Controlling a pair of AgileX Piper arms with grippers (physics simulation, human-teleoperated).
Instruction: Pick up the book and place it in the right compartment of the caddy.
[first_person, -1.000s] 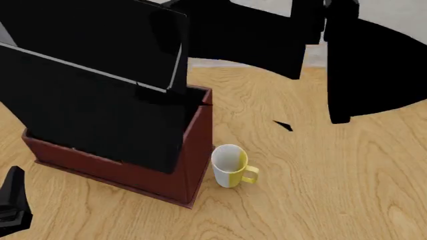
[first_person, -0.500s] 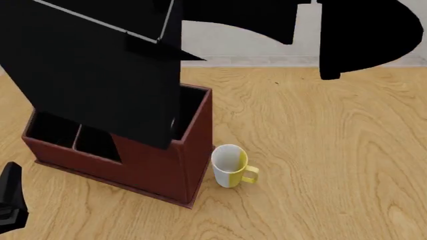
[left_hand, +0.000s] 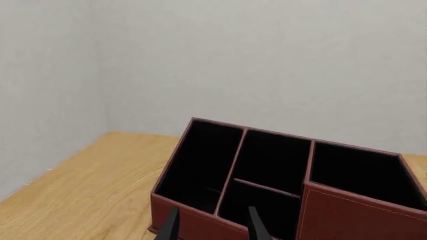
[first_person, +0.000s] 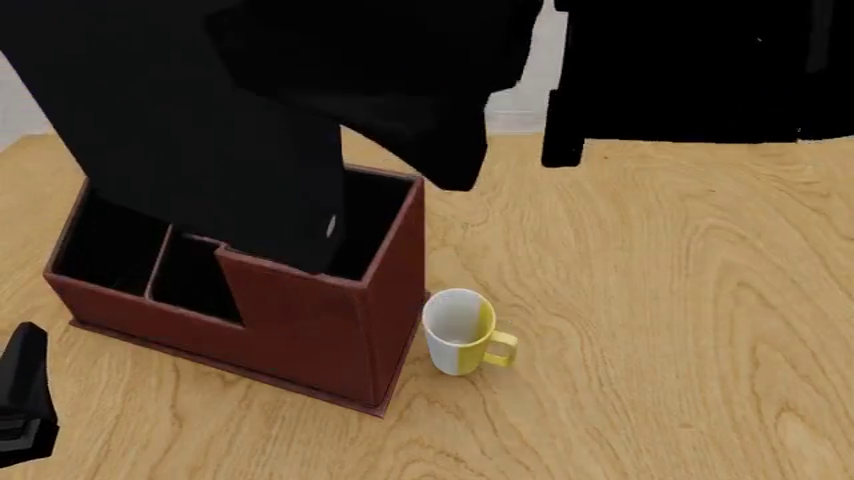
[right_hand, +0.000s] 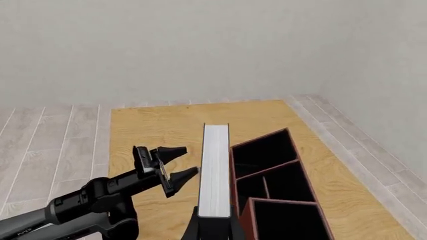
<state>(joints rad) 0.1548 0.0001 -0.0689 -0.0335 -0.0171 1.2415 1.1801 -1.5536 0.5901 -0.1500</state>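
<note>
The book (right_hand: 215, 170) is being held edge-up between the closed fingers of the right gripper (right_hand: 213, 226), lifted above the caddy (first_person: 320, 330). Pickup is judged done; lowering into the right compartment (first_person: 374, 215) is remaining. Black covers and a white page block are showing. The left gripper (left_hand: 212, 225) is being kept narrowly parted, empty.

Reddish-brown caddy (first_person: 314, 340) with black interior, white-and-yellow mug (first_person: 462, 332), black book (first_person: 187, 120).

Black book (right_hand: 215, 172) held on edge above the reddish-brown caddy (first_person: 320, 330).
</note>
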